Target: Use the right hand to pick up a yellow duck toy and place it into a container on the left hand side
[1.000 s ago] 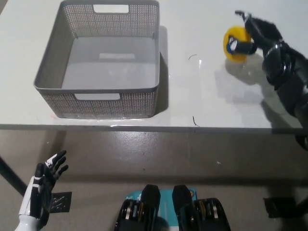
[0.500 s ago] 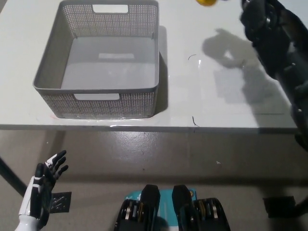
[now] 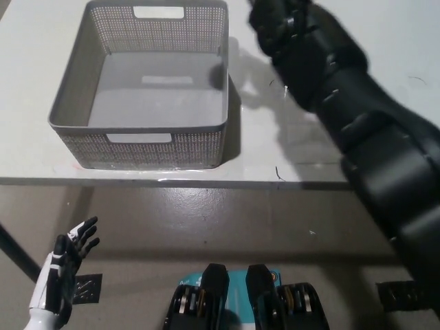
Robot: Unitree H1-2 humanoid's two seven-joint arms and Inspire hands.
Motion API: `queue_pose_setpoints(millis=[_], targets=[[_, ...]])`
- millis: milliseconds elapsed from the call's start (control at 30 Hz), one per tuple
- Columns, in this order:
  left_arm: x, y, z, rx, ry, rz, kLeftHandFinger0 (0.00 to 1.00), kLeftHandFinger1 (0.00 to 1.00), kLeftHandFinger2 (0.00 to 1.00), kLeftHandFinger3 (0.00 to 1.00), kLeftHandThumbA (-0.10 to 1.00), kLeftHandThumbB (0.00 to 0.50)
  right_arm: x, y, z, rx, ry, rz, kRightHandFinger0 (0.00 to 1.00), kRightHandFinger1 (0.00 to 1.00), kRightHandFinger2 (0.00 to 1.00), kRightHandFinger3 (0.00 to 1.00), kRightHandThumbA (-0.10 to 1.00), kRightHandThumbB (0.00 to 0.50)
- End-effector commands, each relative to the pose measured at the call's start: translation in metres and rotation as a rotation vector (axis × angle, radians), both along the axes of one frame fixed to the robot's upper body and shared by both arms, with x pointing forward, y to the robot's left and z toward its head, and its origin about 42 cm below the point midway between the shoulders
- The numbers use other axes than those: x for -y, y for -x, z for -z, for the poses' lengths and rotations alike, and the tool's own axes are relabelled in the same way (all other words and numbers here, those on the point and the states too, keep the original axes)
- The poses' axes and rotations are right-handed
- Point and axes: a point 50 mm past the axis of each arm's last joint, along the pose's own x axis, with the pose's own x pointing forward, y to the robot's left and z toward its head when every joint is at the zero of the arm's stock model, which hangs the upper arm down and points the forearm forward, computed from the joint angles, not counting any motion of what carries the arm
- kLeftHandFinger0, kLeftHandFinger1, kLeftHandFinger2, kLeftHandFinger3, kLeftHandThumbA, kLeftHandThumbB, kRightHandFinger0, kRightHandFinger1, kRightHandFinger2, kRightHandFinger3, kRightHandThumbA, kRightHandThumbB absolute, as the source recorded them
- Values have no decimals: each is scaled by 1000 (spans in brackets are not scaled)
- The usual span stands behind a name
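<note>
The basket point(image 3: 148, 89), a grey perforated one with a handle slot in each end wall, stands on the white table point(image 3: 289, 151) toward its left side, its near wall close to the table's front edge. Its floor is bare and grey.

The black right arm point(image 3: 364, 130) reaches in from the lower right and crosses the table diagonally toward the far edge. The right hand point(image 3: 275, 24) sits at the top of the view, just beside the basket's far right corner and well above its rim, partly cut off by the picture's upper edge. Its fingers point away toward the far edge, and whether they are closed on anything cannot be told from here. The arm throws a soft shadow on the table between itself and the basket's right wall.

The duck is not visible anywhere: not on the table, not in the basket, and not showing in the hand.

The white left hand point(image 3: 65, 268) hangs below the table's front edge at the lower left, over the grey floor point(image 3: 206, 220), fingers spread and holding nothing.
</note>
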Motion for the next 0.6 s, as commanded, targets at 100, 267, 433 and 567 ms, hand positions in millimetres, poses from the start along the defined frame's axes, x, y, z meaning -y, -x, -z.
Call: queue_pose_setpoints(millis=[100, 267, 433, 567], targets=[[3, -5, -13, 32, -56, 53, 1000, 1000, 1000, 1000, 1000, 273, -48, 22, -44, 84, -94, -99, 34, 345, 742, 727, -100, 208], [4, -7, -16, 37, -65, 72, 1000, 1000, 1000, 1000, 1000, 276, -58, 26, -26, 55, -113, -121, 0, 417, 905, 861, -100, 189], [4, -12, -21, 53, -107, 81, 1000, 1000, 1000, 1000, 1000, 272, -55, 22, -20, -30, -53, -73, 820, 1000, 1000, 1000, 371, 315], [4, -11, -22, 44, -121, 83, 1000, 1000, 1000, 1000, 1000, 248, -47, 16, -14, -125, 31, -79, 1000, 1000, 1000, 1000, 850, 475]])
